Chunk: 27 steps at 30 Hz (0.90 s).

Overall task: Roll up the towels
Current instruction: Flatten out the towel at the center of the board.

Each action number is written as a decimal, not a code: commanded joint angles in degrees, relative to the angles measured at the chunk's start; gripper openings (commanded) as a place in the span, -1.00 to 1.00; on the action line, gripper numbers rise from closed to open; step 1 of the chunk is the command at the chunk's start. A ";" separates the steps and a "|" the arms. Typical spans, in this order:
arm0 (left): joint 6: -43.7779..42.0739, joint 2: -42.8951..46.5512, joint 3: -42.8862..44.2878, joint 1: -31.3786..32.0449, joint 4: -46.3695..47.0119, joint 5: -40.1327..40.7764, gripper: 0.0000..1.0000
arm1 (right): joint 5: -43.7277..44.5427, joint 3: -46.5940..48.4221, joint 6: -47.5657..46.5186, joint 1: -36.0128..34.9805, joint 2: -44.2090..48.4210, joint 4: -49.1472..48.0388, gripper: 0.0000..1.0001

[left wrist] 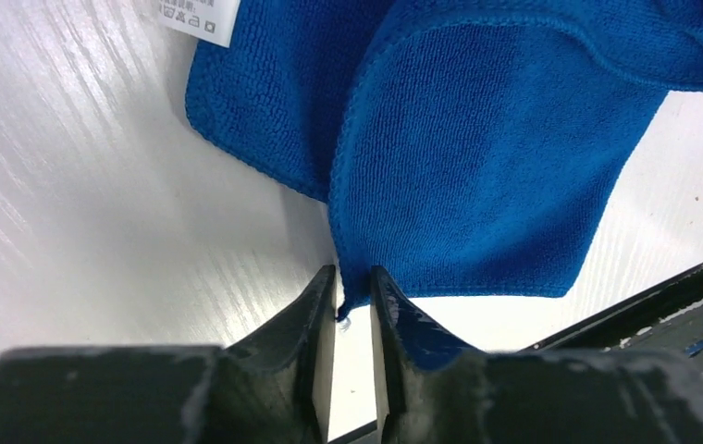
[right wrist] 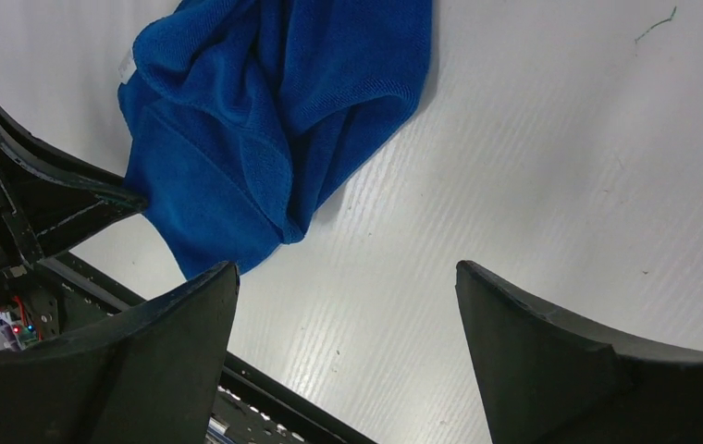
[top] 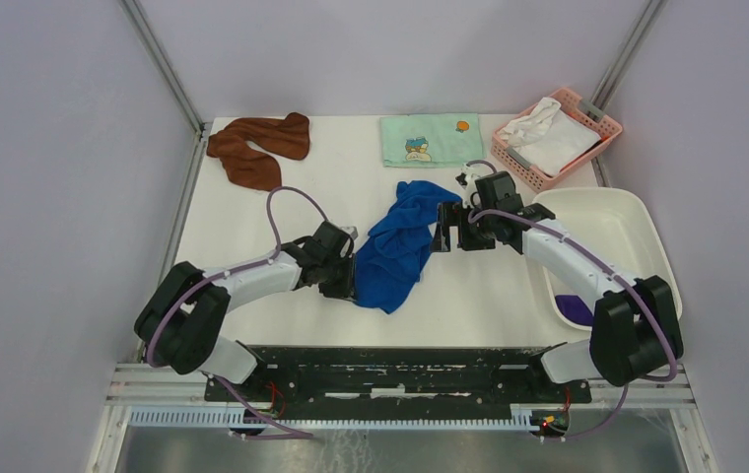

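Overhead, the blue towel (top: 400, 246) lies crumpled on the table (top: 509, 296), with open white surface around it. Left wrist: the left gripper (left wrist: 352, 277), jaws narrow, pinches its hemmed near corner. Right wrist: the right gripper (right wrist: 348, 277) hangs wide and empty beside the towel's edge.

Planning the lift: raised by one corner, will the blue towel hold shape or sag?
Likely floppy: the blue towel lies crumpled in soft folds, so it should drape from the corner in the left claw. Its looped pile probably resists slipping.
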<state>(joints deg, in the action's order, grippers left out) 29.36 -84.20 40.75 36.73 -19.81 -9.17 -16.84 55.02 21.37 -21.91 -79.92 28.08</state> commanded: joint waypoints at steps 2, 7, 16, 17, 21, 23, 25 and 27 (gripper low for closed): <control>1.20 1.42 1.95 0.18 1.05 -0.38 -0.72 | 0.52 3.42 -0.98 -1.82 -1.72 -2.42 0.89; -1.68 7.78 8.35 0.10 -8.74 8.26 -0.95 | 1.23 6.05 -0.36 -3.77 -4.87 -3.85 0.89; -4.40 19.14 15.82 0.02 -21.88 26.00 -0.95 | 9.31 13.66 -0.81 -5.50 -14.97 -7.11 0.81; -4.48 19.98 15.82 0.01 -22.00 26.19 -0.95 | 9.93 14.82 -1.61 -5.51 -16.56 -7.48 0.80; -4.10 21.56 15.48 -0.08 -21.98 27.25 -0.95 | 10.42 20.52 -5.29 -6.68 -23.85 -6.60 0.75; -4.10 21.86 15.15 -0.08 -21.86 28.27 -0.95 | 10.60 22.61 -5.95 -7.52 -26.85 -6.54 0.73; -4.05 21.91 14.89 -0.21 -21.64 29.79 -0.95 | 9.86 24.14 -5.05 -7.79 -29.68 -6.28 0.71; -4.17 22.05 14.55 -0.58 -21.14 31.98 -0.95 | 9.00 25.33 -3.51 -7.75 -32.35 -5.16 0.65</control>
<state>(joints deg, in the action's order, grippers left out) 27.27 -63.51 55.22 36.71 -41.54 17.37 -7.68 76.58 17.65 -28.95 -108.75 22.79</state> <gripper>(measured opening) 0.043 0.852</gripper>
